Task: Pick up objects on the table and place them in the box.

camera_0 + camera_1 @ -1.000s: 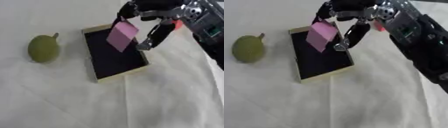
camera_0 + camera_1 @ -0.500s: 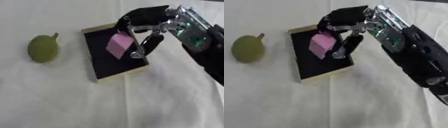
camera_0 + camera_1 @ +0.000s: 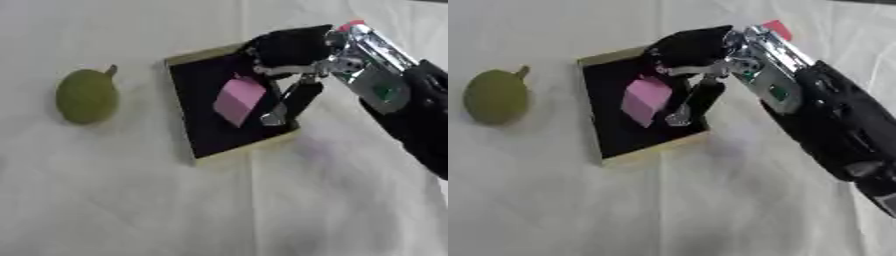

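Block (image 3: 238, 100) in box (image 3: 197, 150); pear (image 3: 86, 96) apart.

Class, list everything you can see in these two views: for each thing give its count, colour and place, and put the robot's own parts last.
Box: one, black inside with a tan rim, centre of the table.
Pink block: one, pink, over the box's black inside, at the right hand's fingers.
Pear-shaped fruit: one, olive green with a short stem, on the cloth left of the box, apart from it.
Tablecloth: one, off-white, covering the table.
Right hand: one, black with silver parts, reaching in from the right over the box, fingers curled on the pink block.
Left hand: not in view.
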Tool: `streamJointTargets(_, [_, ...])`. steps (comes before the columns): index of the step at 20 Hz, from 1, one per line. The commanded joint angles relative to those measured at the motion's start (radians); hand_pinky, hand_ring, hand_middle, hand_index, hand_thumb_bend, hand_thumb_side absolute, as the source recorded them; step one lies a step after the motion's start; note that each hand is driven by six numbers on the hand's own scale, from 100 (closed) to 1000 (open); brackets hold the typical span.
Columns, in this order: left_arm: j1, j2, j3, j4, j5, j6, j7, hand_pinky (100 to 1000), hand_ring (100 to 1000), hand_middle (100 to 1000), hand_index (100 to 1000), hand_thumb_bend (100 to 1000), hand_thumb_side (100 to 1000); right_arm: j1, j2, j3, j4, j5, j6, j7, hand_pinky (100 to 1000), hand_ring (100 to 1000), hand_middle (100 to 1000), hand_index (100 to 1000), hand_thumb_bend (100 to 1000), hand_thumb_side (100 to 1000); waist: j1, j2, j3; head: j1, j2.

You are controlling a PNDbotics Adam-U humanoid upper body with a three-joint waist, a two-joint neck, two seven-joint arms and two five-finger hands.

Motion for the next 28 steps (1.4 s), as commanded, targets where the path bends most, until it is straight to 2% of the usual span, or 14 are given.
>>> streamJointTargets(1, [-0.004,0.017,0.002,-0.014,0.002,0.001,-0.004,738,798,722,790,100,672,-0.011,-0.021,-0.016,-0.024,0.004,-0.252,0.229,898,915,840,941,395,549,0.005,-0.022,-0.002,0.004,-0.010])
streamJointTargets(6, [-0.002,0.015,0.002,-0.016,0.001,0.005,-0.003,738,799,722,789,100,672,-0.007,-0.032,-0.031,-0.033,-0.009,-0.258,0.221,922,934,866,972,456,498,0.005,-0.026,-0.004,0.006,-0.012])
streamJointTargets(13, [0.001,0.013,0.001,-0.019,0.000,0.012,-0.001,739,800,723,789,100,672,-0.002,-0.057,-0.052,-0.060,-0.040,-0.262,0.214,925,931,868,983,457,498,0.004,-0.030,-0.007,0.009,-0.014])
streamJointTargets(15, [0.001,0.013,0.001,-0.020,-0.001,0.013,-0.002,739,800,723,789,100,672,0.000,-0.067,-0.064,-0.069,-0.063,-0.253,0.209,921,924,860,980,421,483,0.005,-0.031,-0.007,0.010,-0.015])
streamJointTargets(16, [0.001,0.013,0.001,-0.020,-0.001,0.013,-0.001,738,800,723,789,100,672,0.002,-0.074,-0.077,-0.077,-0.079,-0.243,0.202,915,914,850,974,369,471,0.005,-0.031,-0.008,0.011,-0.016])
streamJointTargets(21, [0.004,0.014,0.002,-0.020,-0.004,0.013,0.000,738,801,722,789,100,672,0.019,-0.155,-0.169,-0.112,-0.142,-0.152,0.137,905,911,839,963,368,505,0.004,-0.032,-0.012,0.016,-0.017])
streamJointTargets(24, [0.003,0.015,0.003,-0.019,-0.005,0.013,0.000,738,802,722,789,100,672,0.039,-0.201,-0.222,-0.073,-0.125,-0.100,0.084,904,916,837,960,362,507,0.005,-0.031,-0.012,0.018,-0.021])
streamJointTargets(27, [0.002,0.017,0.004,-0.017,-0.007,0.011,0.000,738,802,722,788,100,672,0.053,-0.230,-0.261,-0.015,-0.088,-0.077,0.035,904,922,844,957,366,516,0.006,-0.029,-0.012,0.021,-0.025])
streamJointTargets(28, [0.001,0.017,0.004,-0.016,-0.007,0.010,0.000,738,803,722,789,100,669,0.055,-0.235,-0.268,0.006,-0.074,-0.075,0.023,904,922,845,957,360,446,0.006,-0.028,-0.012,0.021,-0.025])
